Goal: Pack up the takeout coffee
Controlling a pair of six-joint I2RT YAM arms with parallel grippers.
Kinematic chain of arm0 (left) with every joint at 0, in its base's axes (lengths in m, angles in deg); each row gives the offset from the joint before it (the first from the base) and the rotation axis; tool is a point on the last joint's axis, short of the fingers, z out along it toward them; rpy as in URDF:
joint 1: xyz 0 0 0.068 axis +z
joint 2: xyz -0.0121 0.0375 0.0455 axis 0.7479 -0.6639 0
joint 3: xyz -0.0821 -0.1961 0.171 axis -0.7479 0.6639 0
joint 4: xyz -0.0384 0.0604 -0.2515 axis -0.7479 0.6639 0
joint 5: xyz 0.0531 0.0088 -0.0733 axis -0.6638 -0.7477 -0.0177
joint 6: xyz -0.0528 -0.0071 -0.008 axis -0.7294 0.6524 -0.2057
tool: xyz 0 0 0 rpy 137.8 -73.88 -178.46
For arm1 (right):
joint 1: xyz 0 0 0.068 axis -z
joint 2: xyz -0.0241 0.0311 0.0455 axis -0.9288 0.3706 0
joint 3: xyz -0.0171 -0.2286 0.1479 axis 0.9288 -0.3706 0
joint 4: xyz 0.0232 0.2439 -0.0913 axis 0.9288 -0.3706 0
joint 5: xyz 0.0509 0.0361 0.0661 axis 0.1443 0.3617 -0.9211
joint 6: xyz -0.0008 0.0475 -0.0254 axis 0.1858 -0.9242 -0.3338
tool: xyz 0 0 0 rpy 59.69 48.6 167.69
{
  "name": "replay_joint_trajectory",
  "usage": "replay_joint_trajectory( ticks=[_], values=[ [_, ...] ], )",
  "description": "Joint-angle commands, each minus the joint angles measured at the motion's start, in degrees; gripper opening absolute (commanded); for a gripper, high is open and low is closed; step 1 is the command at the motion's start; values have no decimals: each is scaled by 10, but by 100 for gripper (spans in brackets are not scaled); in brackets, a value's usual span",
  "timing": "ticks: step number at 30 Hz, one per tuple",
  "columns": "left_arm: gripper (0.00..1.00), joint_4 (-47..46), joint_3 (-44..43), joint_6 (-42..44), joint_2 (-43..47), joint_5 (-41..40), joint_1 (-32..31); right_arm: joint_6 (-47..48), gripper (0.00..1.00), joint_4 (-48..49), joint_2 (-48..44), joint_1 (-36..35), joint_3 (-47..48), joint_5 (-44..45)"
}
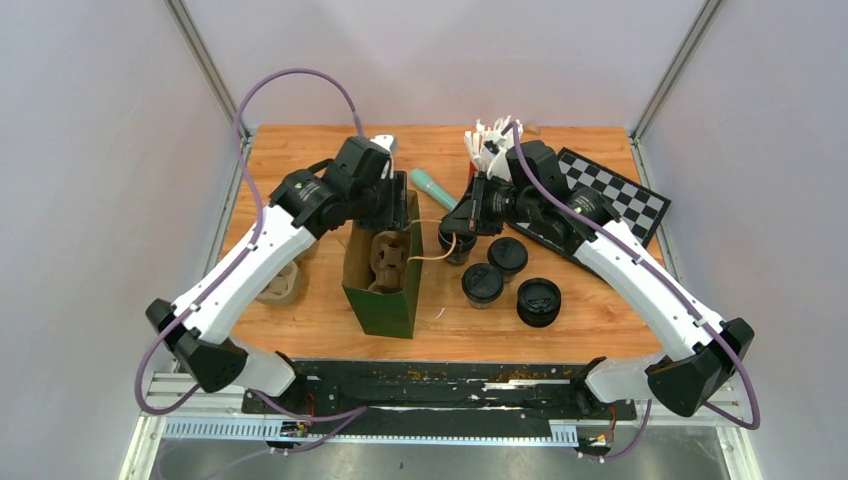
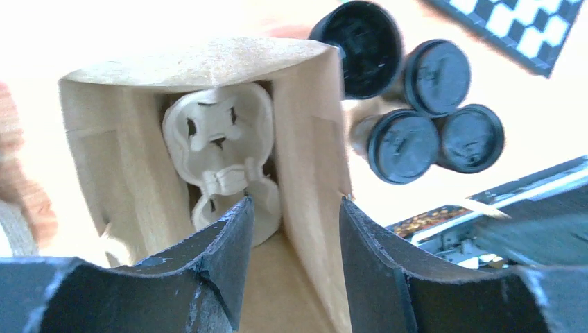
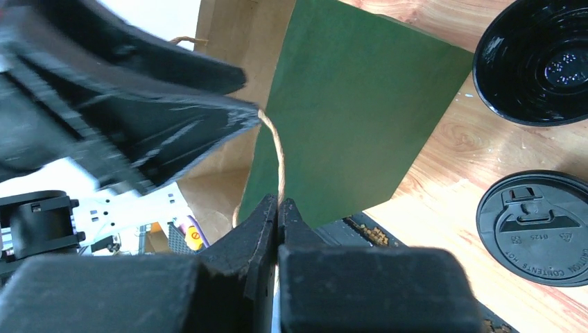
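A green paper bag [image 1: 385, 290] stands open mid-table with a pulp cup carrier [image 1: 388, 255] inside it. In the left wrist view the carrier [image 2: 222, 149] lies deep in the bag [image 2: 132, 166]. My left gripper [image 2: 295, 202] is open at the bag's far rim, both fingers over the bag's opening. My right gripper [image 3: 278, 208] is shut on the bag's twine handle [image 3: 279, 156], holding it out to the right of the bag [image 3: 347, 104]. Three black-lidded coffee cups [image 1: 507, 255] [image 1: 482, 283] [image 1: 539, 301] stand right of the bag.
A second pulp carrier [image 1: 283, 283] lies left of the bag, under my left arm. A checkerboard [image 1: 615, 190], a teal object [image 1: 432, 187] and a bunch of white utensils [image 1: 492, 140] sit at the back. Another dark cup [image 1: 457, 245] is beneath my right gripper.
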Motion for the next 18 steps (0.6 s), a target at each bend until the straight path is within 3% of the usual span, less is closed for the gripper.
replay_joint_trajectory(
  ticks=[1, 5, 8, 12, 17, 18],
  values=[
    [57, -106, -15, 25, 68, 51, -2, 26, 3, 8, -10, -1, -3, -9],
    [61, -158, 7, 27, 96, 52, -2, 34, 7, 1, -8, 0, 0, -13],
    [63, -155, -4, 33, 99, 73, 4, 30, 19, -1, -12, -1, 8, -9],
    [65, -85, -84, 71, 71, 102, 42, 32, 45, -13, -25, -1, 29, 16],
    [68, 41, -207, 190, -11, 111, 102, 49, 75, -51, -35, 0, 49, 64],
    [68, 60, -229, 213, -30, 106, 111, 56, 87, -62, -37, -1, 52, 81]
  ],
)
